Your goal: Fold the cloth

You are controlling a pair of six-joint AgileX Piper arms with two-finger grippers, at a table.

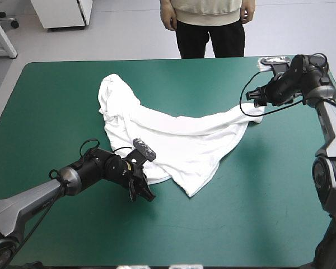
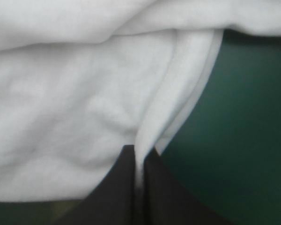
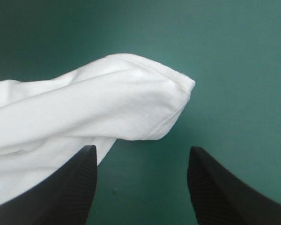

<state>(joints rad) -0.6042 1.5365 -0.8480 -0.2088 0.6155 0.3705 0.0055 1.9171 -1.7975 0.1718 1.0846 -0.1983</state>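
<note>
The white T-shirt (image 1: 173,137) lies stretched across the middle of the teal-green table, crumpled at the far left and drawn out to a point toward the right. My left gripper (image 1: 141,188) sits at the shirt's near left edge; the left wrist view shows its black fingers (image 2: 157,187) shut on a fold of the T-shirt (image 2: 75,108). My right gripper (image 1: 257,101) is at the shirt's right tip. Its fingers (image 3: 70,183) stand open in the right wrist view, and the shirt's corner (image 3: 131,101) lies just ahead of them on the cover, not held.
A person stands beyond the table's far edge (image 1: 157,60), hands away from the top. The small pale object (image 1: 274,60) near the far right corner is the camera on my right gripper. Bare teal-green cover (image 1: 257,196) stretches along the near right.
</note>
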